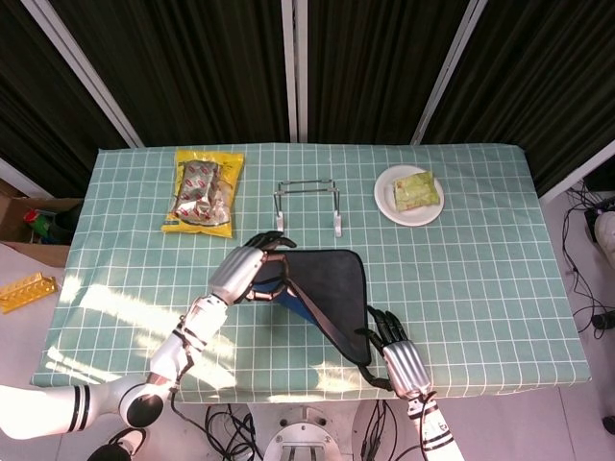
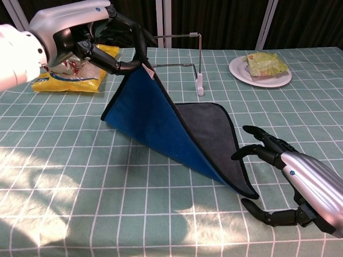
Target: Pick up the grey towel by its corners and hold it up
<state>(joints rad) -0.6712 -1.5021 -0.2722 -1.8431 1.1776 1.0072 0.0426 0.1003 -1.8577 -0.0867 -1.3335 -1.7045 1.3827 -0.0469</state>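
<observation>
The towel (image 2: 209, 128) is dark grey on top with a blue underside (image 2: 155, 120) and lies at the table's front middle (image 1: 332, 288). My left hand (image 2: 110, 40) (image 1: 252, 271) pinches one corner and holds it high, so the cloth slopes down to the table. The near corner (image 2: 247, 191) still rests on the table. My right hand (image 2: 289, 179) (image 1: 389, 351) hovers just right of that near corner, fingers spread, holding nothing.
A wire rack (image 1: 307, 206) (image 2: 185, 56) stands behind the towel. A yellow snack bag (image 1: 202, 190) (image 2: 69, 75) lies at the back left. A white plate (image 1: 386, 200) with a green packet (image 1: 415, 189) (image 2: 265, 64) sits at the back right. The table's front edge is close to my right hand.
</observation>
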